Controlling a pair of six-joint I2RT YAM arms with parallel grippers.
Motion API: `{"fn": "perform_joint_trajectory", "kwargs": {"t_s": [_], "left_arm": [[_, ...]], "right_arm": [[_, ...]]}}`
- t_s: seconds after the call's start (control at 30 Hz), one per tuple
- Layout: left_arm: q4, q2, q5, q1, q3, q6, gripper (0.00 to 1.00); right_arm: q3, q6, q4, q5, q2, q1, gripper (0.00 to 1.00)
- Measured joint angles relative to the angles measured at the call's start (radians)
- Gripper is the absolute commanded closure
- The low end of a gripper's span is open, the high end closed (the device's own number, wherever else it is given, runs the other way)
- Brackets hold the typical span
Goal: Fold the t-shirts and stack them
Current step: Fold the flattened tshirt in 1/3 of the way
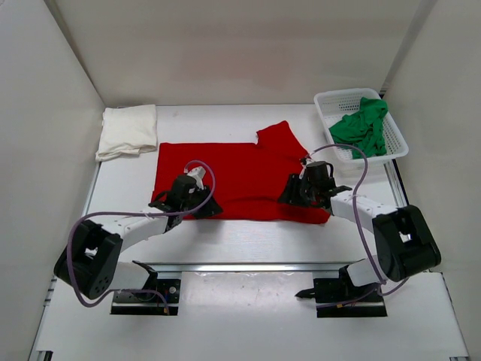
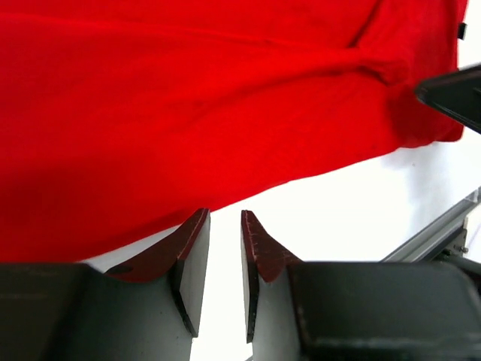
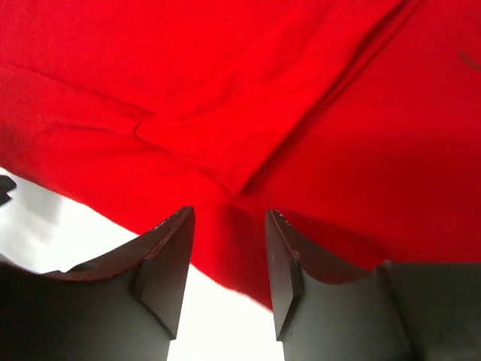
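Just ahead of left hand (image 2: pixel 225 216) and right hand (image 3: pixel 229 214), red t-shirt (image 1: pixel 233 169), flat.

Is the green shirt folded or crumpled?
Crumpled. The green t-shirt sits in an uneven, wrinkled heap inside the white mesh basket, with no flat folded edges showing.

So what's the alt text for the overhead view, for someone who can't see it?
A red shirt lies spread on a white table, with the left gripper and right gripper, both open, at its near edge. A folded white shirt sits at the far left, and a green shirt lies crumpled in a white basket at the far right.
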Motion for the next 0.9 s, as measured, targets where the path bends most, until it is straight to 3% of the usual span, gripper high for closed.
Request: {"fn": "perform_joint_trajectory", "kwargs": {"t_s": [0.2,0.43,0.5,0.67,0.77,0.9], "left_arm": [[0.072,0.024,0.002,-0.027,-0.004,-0.008,0.67],[0.091,0.019,0.013,0.006,-0.053,0.004,0.69],[0.091,0.012,0.021,0.029,-0.084,0.006,0.69],[0.084,-0.009,0.032,0.068,-0.127,0.008,0.69],[0.087,-0.018,0.046,0.082,-0.127,0.008,0.70],[0.087,-0.032,0.060,0.101,-0.126,0.008,0.70]], "right_arm": [[-0.001,0.019,0.089,-0.035,0.071,0.002,0.71],[0.021,0.023,0.107,-0.048,0.131,0.012,0.64],[0.021,0.022,0.110,-0.048,0.132,0.012,0.69],[0.048,0.019,0.098,-0.046,0.164,0.011,0.95],[0.102,0.017,0.079,-0.041,0.207,0.011,1.00],[0.235,0.009,0.032,-0.020,0.277,0.017,0.99]]}}
